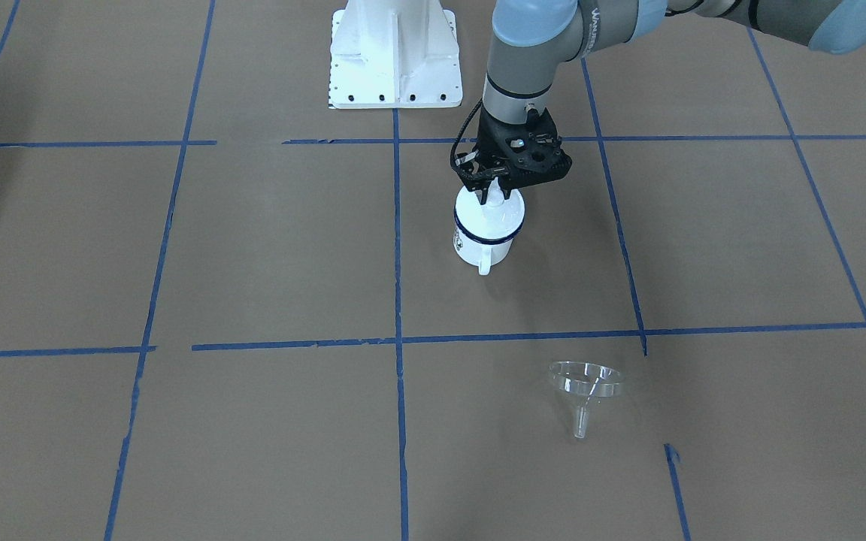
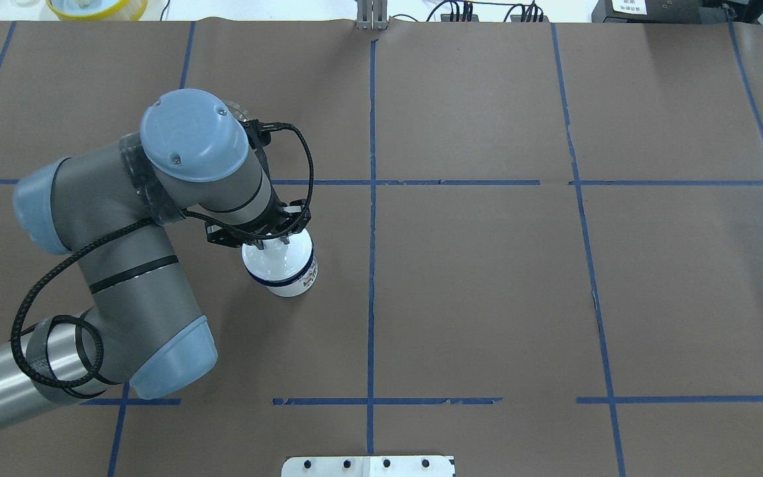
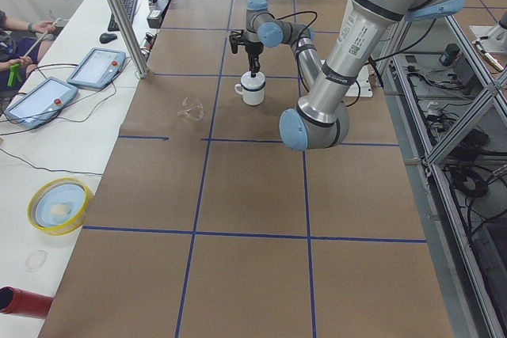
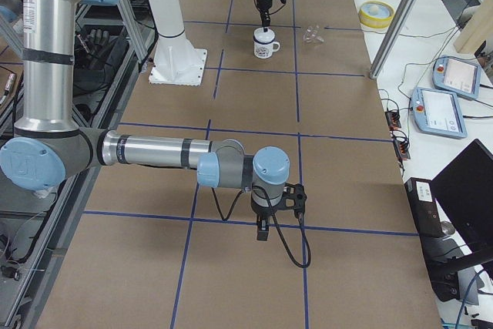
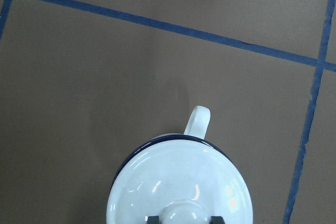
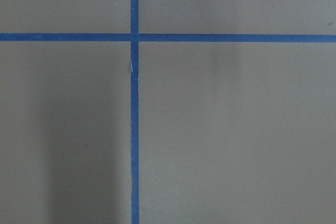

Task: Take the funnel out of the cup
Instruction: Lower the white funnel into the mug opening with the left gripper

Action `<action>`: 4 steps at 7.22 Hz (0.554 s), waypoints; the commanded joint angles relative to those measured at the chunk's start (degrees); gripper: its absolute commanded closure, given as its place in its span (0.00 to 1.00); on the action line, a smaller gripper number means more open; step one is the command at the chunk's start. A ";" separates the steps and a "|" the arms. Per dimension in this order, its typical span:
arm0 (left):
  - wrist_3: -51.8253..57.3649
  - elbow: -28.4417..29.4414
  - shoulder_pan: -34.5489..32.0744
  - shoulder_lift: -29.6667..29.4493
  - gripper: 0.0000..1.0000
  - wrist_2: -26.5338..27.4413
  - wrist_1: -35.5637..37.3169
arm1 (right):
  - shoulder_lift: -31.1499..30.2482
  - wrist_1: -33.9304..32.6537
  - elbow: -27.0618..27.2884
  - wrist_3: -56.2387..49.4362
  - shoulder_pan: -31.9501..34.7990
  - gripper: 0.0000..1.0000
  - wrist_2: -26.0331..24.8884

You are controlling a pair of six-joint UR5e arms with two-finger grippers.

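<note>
Left fingers: the left gripper [image 1: 493, 197] stands straight down over the cup; its fingers [image 5: 153, 219] are narrow, one on each side of the knob [image 5: 182, 212] of the lid [image 5: 178, 177] and seemingly touching it.
Lid: white, round, sits flat on the cup [image 1: 482, 244] and covers the mouth to the blue rim.
Cup: upright on the table [image 1: 252, 248], handle [image 5: 198, 120] towards the operators' side.
Funnel: already out of the cup, well apart from it, tipped on the table [image 1: 585, 382] with its spout towards the operators' edge.
How it handles: I judge the funnel light, stiff and slick, so it may roll or skid on its round cone. The cone's rim looks the best hold; the thin spout looks weak.
Room: open brown table all round the funnel, only blue tape lines [image 1: 397, 248] near it. The table edge is not far beyond the funnel.
Right gripper: hangs low over the table [image 4: 263, 230], far from cup and funnel; I cannot tell how its fingers stand.
</note>
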 commanded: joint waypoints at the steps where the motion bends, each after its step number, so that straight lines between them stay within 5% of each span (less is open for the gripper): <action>1: -0.38 0.05 0.27 0.88 0.00 0.16 -1.37 | 0.00 0.00 -0.09 0.00 0.00 0.00 0.00; 4: -0.47 -0.48 0.27 1.06 0.00 0.24 -1.37 | 0.00 0.00 0.00 0.00 0.00 0.00 0.00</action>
